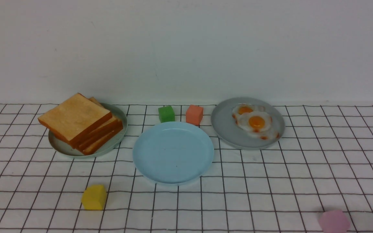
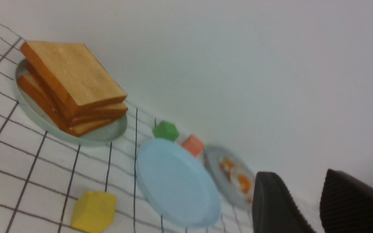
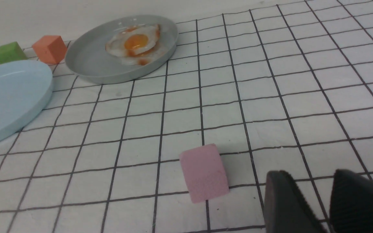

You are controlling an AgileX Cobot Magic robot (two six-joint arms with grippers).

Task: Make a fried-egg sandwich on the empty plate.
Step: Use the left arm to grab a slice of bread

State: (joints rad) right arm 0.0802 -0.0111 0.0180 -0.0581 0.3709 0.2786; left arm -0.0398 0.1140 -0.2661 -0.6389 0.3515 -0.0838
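Stage: nothing assembled; judged to be the outset, first toast slice not yet taken
Sky-blue plate (image 1: 173,152): bare, centre of the table (image 1: 303,181), between the two food plates
Toast stack (image 1: 79,122): on the pale grey-green plate (image 1: 62,147), robot's left, slices fanned and overhanging the rim
Fried eggs (image 1: 254,124): on the grey plate (image 1: 228,126), robot's right, overlapping each other
Left hand (image 2: 306,207): fingers parted by a moderate gap, nothing between them, well short of the toast
Right hand (image 3: 316,207): fingers likewise parted, holding nothing, near the pink block (image 3: 204,173)
Risk 1: the top slice sits skewed on the pile; a grip on one edge could drag the slices beneath off the plate
Risk 2: the eggs overlap, so a pinch on one may lift or tear away both
Risk 3: eggs look thin and floppy; a pinch may slip or fold them
Risk 4: the green block (image 1: 166,113) and salmon block (image 1: 194,114) sit just behind the blue plate; a low sweep could knock them
Risk 5: the yellow block (image 1: 94,196) lies in the left arm's likely path
Count, plates: three
Count, eggs: two
Count, toast slices: at least three, exact number unclear
Count, blocks: four
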